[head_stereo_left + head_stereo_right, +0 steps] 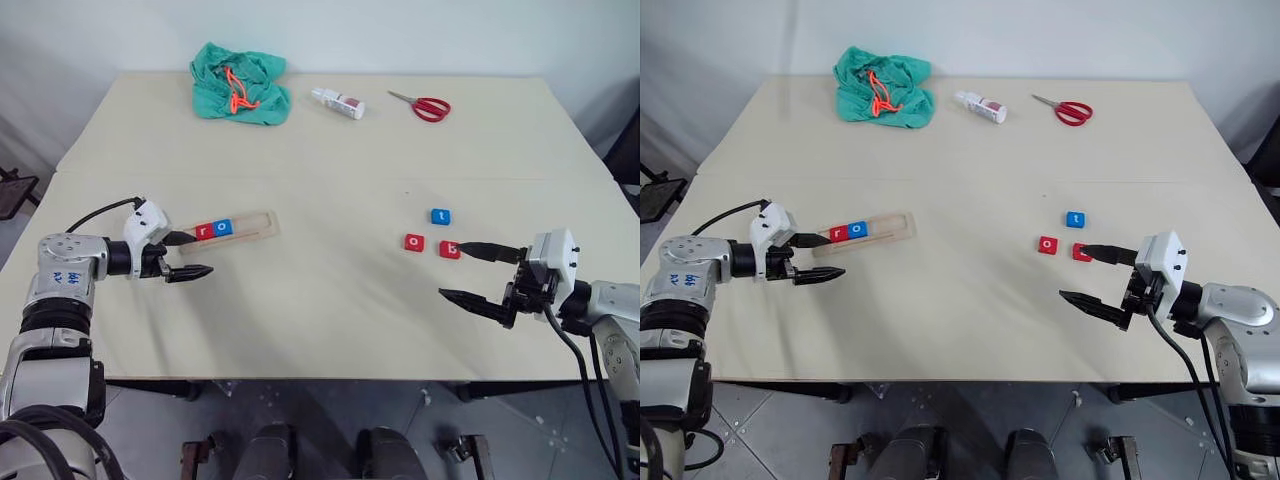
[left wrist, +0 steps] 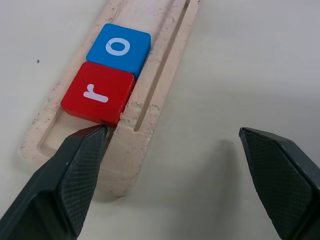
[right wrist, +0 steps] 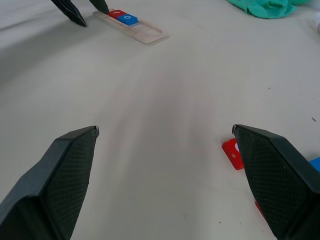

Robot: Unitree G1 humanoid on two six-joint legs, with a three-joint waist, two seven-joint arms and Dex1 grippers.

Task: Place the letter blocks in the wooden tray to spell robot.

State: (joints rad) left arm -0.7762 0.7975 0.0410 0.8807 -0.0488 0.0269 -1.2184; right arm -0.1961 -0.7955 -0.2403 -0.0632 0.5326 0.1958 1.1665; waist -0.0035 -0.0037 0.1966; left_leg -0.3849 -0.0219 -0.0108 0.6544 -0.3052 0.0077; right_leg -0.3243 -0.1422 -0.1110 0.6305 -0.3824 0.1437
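The wooden tray (image 1: 252, 228) lies left of centre on the table. A red r block (image 1: 204, 231) and a blue o block (image 1: 223, 227) sit side by side in the left end of its groove. My left gripper (image 1: 198, 254) stands open at that end, with one fingertip (image 2: 92, 137) just short of the red r block (image 2: 98, 93) and nothing held. To the right lie three loose blocks: a blue t (image 1: 440, 216), a red o (image 1: 414, 242) and a red b (image 1: 450, 249). My right gripper (image 1: 452, 269) is open and empty just in front of the red b.
At the back of the table are a green cloth with an orange cord (image 1: 240, 85), a small white bottle (image 1: 338, 102) and red-handled scissors (image 1: 428, 107). A seam crosses the tabletop behind the tray.
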